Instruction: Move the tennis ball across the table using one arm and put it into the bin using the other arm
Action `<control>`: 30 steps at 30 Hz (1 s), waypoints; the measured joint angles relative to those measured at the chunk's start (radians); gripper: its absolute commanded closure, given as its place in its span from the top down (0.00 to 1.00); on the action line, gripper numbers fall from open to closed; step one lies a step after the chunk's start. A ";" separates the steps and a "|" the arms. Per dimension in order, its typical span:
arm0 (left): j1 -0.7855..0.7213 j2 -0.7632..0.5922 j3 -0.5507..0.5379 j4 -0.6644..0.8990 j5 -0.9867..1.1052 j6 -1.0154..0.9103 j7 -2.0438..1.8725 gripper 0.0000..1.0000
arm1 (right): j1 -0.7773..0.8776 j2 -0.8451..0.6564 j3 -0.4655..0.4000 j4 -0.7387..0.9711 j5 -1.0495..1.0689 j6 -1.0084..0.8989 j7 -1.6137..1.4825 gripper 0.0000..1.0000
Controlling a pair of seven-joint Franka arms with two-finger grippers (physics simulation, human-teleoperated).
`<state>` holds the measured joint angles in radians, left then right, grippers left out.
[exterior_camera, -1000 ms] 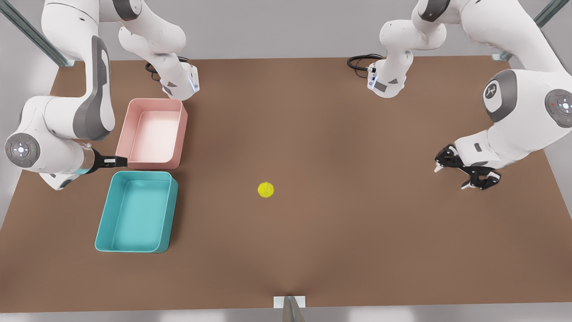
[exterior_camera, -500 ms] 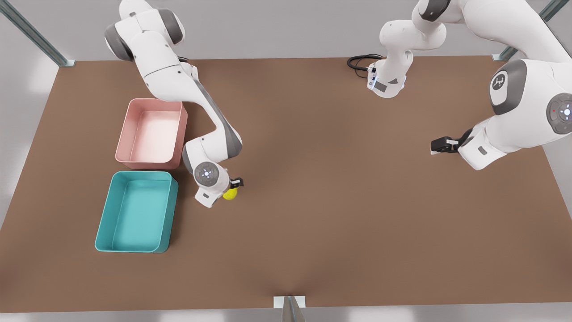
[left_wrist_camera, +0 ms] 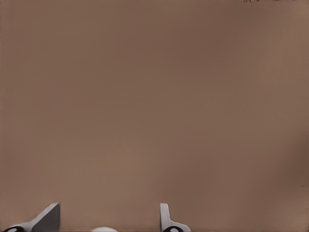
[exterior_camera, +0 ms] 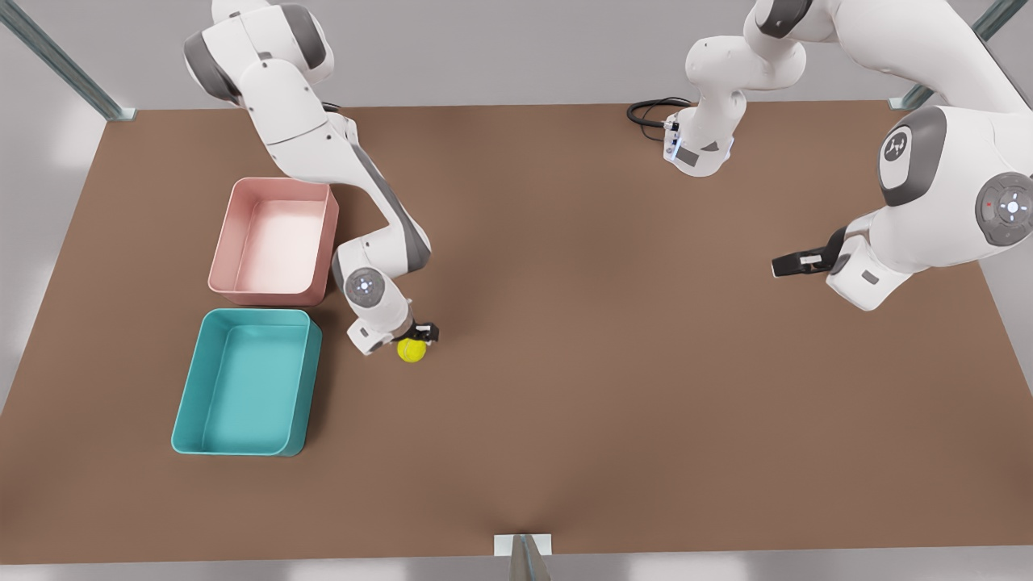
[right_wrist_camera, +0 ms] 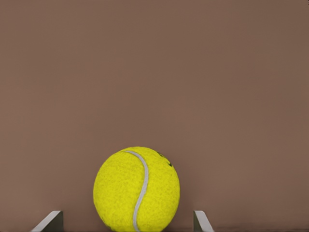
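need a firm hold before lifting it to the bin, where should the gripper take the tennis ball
Grip the tennis ball across its widest middle, coming straight down from above. It is round and sits free on the table, so any opposite sides will do. The right gripper already has its open fingers on either side. The left gripper waits far off.

The tennis ball (right_wrist_camera: 136, 189), between the right pincer's (right_wrist_camera: 128, 222) pale grey fingertips (right_wrist_camera: 49, 221), is bright yellow-green with one thin pale seam curving down its face, and the counter (exterior_camera: 613, 387) under it is a flat matte brown with no pattern. Just beside that black pincer (exterior_camera: 420, 332) lies the plain teal bin (exterior_camera: 187, 410), and near it a plain pink tray (exterior_camera: 227, 234) with a paler inside. Both arms are white with grey joint covers, and the left pincer (exterior_camera: 787, 265), well apart over bare brown counter, is black with a white pad.
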<state>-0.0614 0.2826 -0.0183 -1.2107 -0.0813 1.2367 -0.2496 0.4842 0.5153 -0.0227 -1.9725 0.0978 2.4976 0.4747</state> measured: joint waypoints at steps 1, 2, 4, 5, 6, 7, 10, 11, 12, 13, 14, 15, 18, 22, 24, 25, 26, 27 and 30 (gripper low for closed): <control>0.000 0.000 0.000 0.000 0.000 -0.001 -0.010 1.00 | -0.001 0.004 0.000 -0.003 0.000 0.009 0.009 1.00; 0.000 0.000 0.001 0.000 0.000 -0.001 -0.020 1.00 | -0.005 0.009 0.000 -0.004 0.000 0.016 0.017 1.00; 0.000 0.001 0.001 0.000 0.001 -0.002 -0.037 1.00 | -0.008 0.026 0.000 0.000 0.000 0.032 0.033 1.00; 0.000 0.001 0.002 0.000 0.001 -0.003 -0.045 1.00 | -0.009 0.035 0.000 0.004 0.000 0.039 0.040 1.00; 0.001 0.001 0.002 0.000 0.001 -0.002 -0.053 1.00 | -0.009 0.043 0.000 0.008 0.000 0.047 0.047 1.00; 0.001 0.002 0.003 0.000 0.001 -0.002 -0.060 1.00 | -0.008 0.053 0.000 0.011 0.000 0.054 0.053 1.00; 0.002 0.003 0.003 -0.001 0.002 -0.001 -0.079 1.00 | -0.006 0.073 0.000 0.017 0.000 0.073 0.070 1.00; 0.002 0.003 0.003 -0.001 0.002 -0.001 -0.085 1.00 | -0.007 0.078 0.000 0.018 0.000 0.078 0.075 1.00; 0.002 0.004 0.003 -0.001 0.003 0.000 -0.090 1.00 | -0.008 0.082 0.000 0.020 0.000 0.083 0.080 1.00; 0.002 0.004 0.003 -0.002 0.003 0.000 -0.095 1.00 | -0.009 0.084 0.000 0.023 0.000 0.087 0.084 1.00; 0.003 0.004 0.003 -0.002 0.004 0.000 -0.100 1.00 | -0.010 0.085 -0.001 0.025 0.000 0.091 0.088 1.00; 0.003 0.004 0.003 -0.002 0.004 0.001 -0.105 1.00 | -0.011 0.085 -0.003 0.027 0.000 0.094 0.092 1.00; -0.001 0.005 0.002 -0.001 0.002 0.002 -0.117 1.00 | -0.012 0.094 -0.005 0.036 0.000 0.100 0.103 1.00; -0.005 0.005 0.002 0.000 0.000 0.002 -0.132 1.00 | -0.011 0.099 -0.005 0.039 -0.001 0.108 0.114 0.81; -0.005 0.005 0.002 0.000 -0.001 0.002 -0.138 1.00 | -0.011 0.104 -0.005 0.040 -0.001 0.111 0.118 0.77; -0.004 0.005 0.002 0.000 -0.001 0.001 -0.140 1.00 | -0.012 0.105 -0.005 0.040 -0.001 0.112 0.119 0.74; -0.004 0.006 0.002 -0.001 -0.001 0.001 -0.143 1.00 | -0.013 0.107 -0.005 0.041 0.000 0.113 0.120 0.73; -0.003 0.007 0.001 -0.001 -0.001 0.002 -0.146 1.00 | -0.014 0.107 -0.005 0.041 0.000 0.114 0.120 0.73; -0.003 0.009 0.002 -0.001 -0.002 0.002 -0.152 1.00 | -0.029 0.096 -0.003 0.041 0.000 0.113 0.119 0.73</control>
<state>-0.0642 0.2919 -0.0167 -1.2122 -0.0830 1.2385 -0.4017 0.4550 0.6115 -0.0259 -1.9313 0.0973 2.6111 0.5938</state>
